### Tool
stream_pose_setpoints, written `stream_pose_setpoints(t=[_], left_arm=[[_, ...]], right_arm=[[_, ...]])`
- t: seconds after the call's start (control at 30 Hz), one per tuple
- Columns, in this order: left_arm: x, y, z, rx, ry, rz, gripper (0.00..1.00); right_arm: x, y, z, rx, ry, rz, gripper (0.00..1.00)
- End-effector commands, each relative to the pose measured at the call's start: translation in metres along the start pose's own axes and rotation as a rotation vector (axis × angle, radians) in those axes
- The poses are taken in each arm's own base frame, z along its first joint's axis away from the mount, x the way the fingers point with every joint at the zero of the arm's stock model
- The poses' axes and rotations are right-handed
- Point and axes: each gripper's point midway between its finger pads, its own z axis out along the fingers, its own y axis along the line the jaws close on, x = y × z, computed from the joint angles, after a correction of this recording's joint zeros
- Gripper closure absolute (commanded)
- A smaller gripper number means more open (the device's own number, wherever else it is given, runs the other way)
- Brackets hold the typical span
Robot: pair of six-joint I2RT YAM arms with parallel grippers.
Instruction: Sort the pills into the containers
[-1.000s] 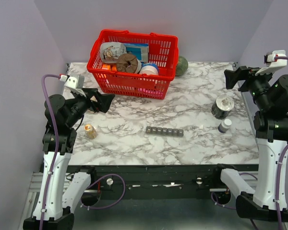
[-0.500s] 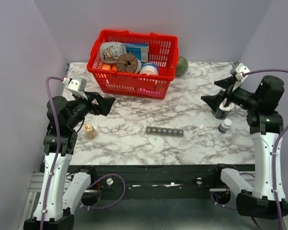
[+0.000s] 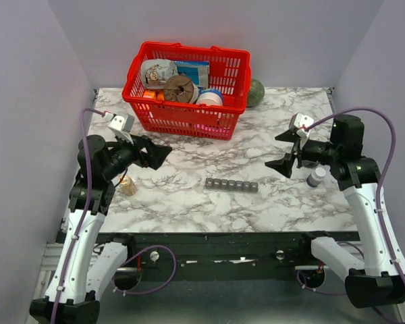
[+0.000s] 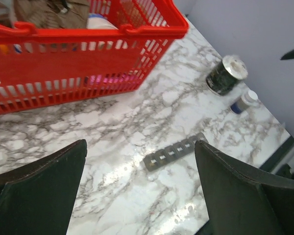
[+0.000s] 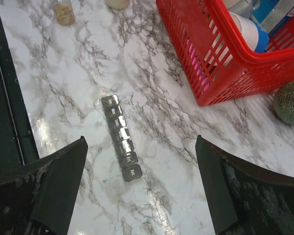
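The containers lie flat in the middle of the table, between both arms. The left gripper and the right gripper hover with fingers spread wide, holding nothing. The strip looks light, so I think one finger pressing its end may slide or flip it.

Open marble lies all around the strip; basket stands well behind, amber bottle far left, small bottle far right.
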Motion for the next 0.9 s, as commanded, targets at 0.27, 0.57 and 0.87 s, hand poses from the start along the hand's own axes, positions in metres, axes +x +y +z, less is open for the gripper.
stream_pose_setpoints(t=[0.27, 0.57, 0.87], left_arm=[[0.11, -0.049, 0.035, 0.085, 0.326, -0.067, 0.01], [0.176, -0.03, 0.067, -0.012, 0.381, -0.301, 0.18], [0.216, -0.02, 0.107, -0.028, 0.463, -0.376, 0.38]], right_arm=[[0.104, 0.049, 0.069, -0.239, 0.309, -0.324, 0.0], [0.137, 0.072, 0.15, -0.28, 0.361, -0.516, 0.02], [0.165, 0.082, 0.18, -0.324, 0.409, -0.501, 0.13]])
